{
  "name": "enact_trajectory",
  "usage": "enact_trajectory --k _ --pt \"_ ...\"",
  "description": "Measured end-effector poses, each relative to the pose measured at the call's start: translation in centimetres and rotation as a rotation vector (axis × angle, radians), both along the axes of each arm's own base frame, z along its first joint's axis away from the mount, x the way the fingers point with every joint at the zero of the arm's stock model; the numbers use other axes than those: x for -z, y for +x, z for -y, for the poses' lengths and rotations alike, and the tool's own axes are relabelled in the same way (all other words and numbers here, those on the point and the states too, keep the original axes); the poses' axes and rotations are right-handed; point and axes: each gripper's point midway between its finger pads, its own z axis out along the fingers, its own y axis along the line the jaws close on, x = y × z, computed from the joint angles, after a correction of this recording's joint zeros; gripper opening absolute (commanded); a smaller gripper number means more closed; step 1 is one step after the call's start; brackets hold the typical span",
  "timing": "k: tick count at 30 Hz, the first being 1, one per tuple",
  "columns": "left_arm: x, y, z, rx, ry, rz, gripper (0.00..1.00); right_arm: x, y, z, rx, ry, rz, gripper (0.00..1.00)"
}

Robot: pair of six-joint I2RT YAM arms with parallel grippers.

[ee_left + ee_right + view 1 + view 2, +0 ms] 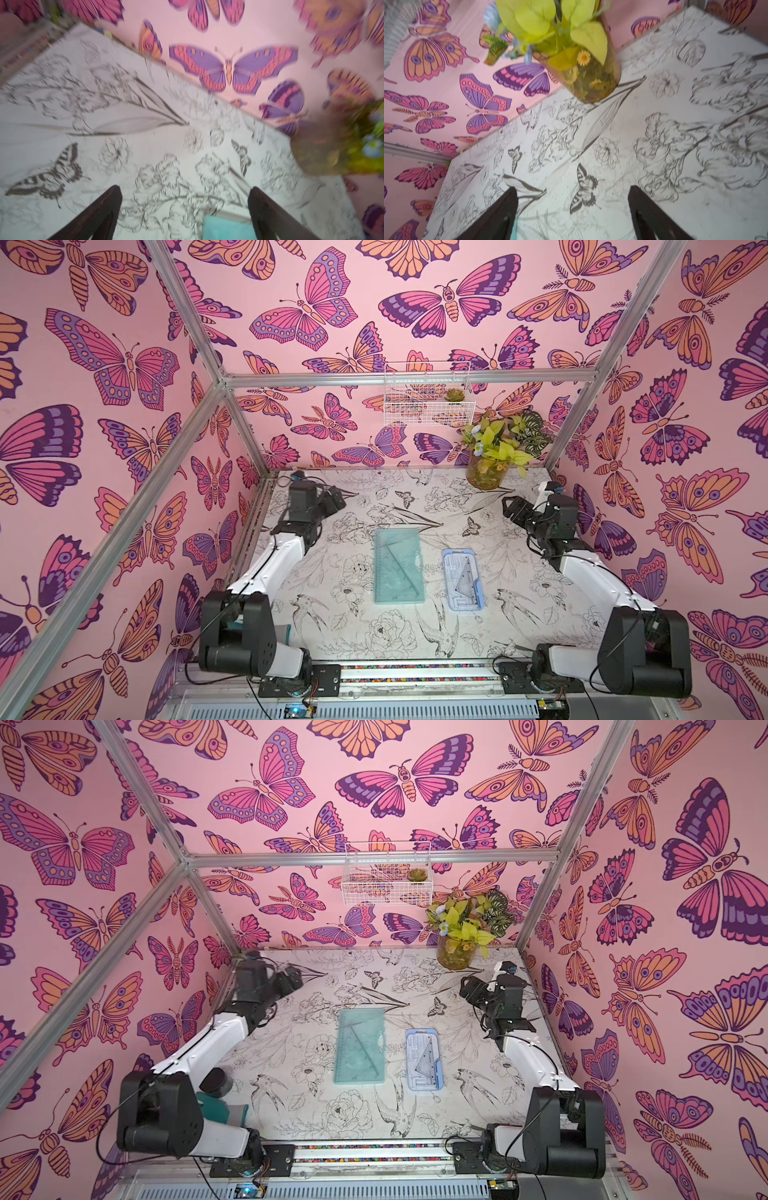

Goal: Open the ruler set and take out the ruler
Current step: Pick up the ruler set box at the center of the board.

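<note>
Right, both arms are up at the far end with nothing in hand. The left pincer [337,501] hangs at the upper left of the bench [519,614] with its jaws spread wide and empty. Its wrist view shows dark fingers [104,212] well apart over printed bench, and a teal corner peeks in at the bottom. The right pincer [510,508] mirrors it at the upper right, jaws also apart and holding nothing. Now the key line: the teal set [398,566] lies flat mid-frame, down and to the right of the left pincer. Its long axis runs straight up and down the frame, toward the back wall. The smaller blue set [463,578] lies parallel on its right, near but not touching, down and to the left of the right pincer. So teal is the left arm's reach and blue the right's; the task doesn't say which set is meant. Both look shut to me, and I can't pick out the ruler for sure through the lids. The bench is white with inked flowers and birds. A vase [486,472] of greenery stands in the upper right corner, close behind the right pincer. A wire basket [426,393] hangs on the pink butterfly walls [124,364].
</note>
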Motion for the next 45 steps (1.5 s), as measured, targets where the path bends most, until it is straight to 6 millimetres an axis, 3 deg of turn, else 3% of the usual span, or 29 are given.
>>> enact_trajectory --k 2,5,10,14,19,23,29,45 --pt "2.0 -2.3 4.9 0.145 0.063 -0.083 0.98 0.6 -0.7 -1.4 -0.042 0.007 -0.038 0.85" --pt "2.1 -5.6 11.3 0.356 0.161 -0.109 1.00 0.9 -1.4 -3.9 -0.109 -0.005 -0.099 0.84" --pt "1.2 -8.2 18.3 0.556 0.318 -0.095 1.00 -1.2 -1.9 -7.3 -0.196 -0.046 -0.125 0.83" --pt "3.7 -10.3 22.0 0.640 0.437 -0.171 0.87 -0.5 -2.6 -6.6 -0.168 -0.082 -0.186 0.83" --pt "8.7 -13.0 24.1 0.682 0.529 -0.342 0.71 1.3 -3.8 -5.0 -0.108 -0.143 -0.280 0.83" --pt "11.5 -13.5 25.4 0.672 0.565 -0.437 0.64 1.6 -4.1 -4.4 -0.086 -0.165 -0.306 0.84" --pt "12.7 -12.9 25.9 0.626 0.558 -0.491 0.57 2.0 -4.1 -4.4 -0.084 -0.170 -0.321 0.84" --pt "16.1 -13.1 26.5 0.604 0.507 -0.620 0.24 2.1 -4.1 -4.5 -0.091 -0.165 -0.325 0.84"
